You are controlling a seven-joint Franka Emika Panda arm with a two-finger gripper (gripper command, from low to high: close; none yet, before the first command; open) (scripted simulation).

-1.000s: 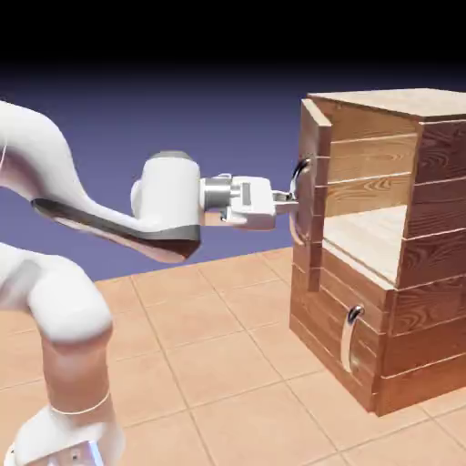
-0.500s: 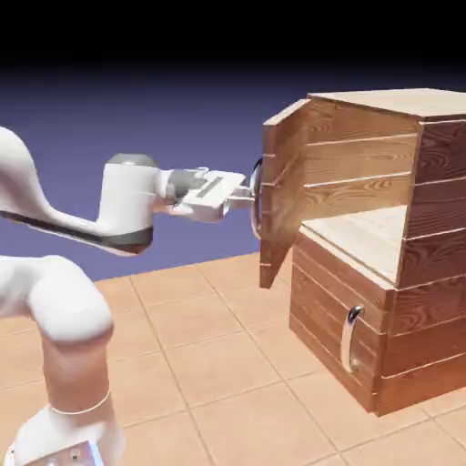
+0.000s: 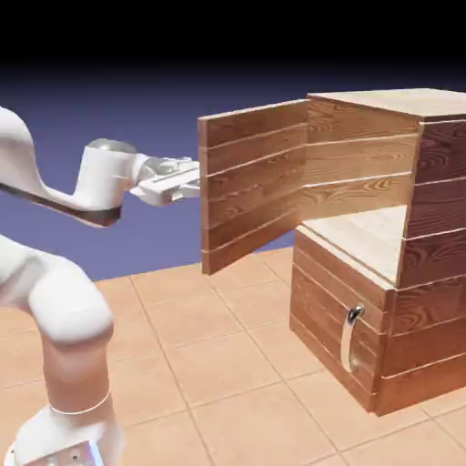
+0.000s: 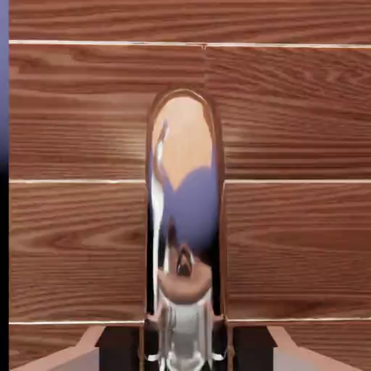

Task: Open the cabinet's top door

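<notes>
Top door [image 3: 253,182]: 4 planks, swung wide, free edge left, beyond the floor's near tiles [image 3: 209,364]; fingers [image 4: 116,348] gripping its silver handle [image 4: 185,203].

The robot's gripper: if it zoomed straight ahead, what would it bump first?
Probably the top door's planks: the gripper is already closed on the shiny handle, though the gap behind is unclear.

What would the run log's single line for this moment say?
top door: swung wide open | gripper: shut on curved silver handle | lower door: closed
</notes>
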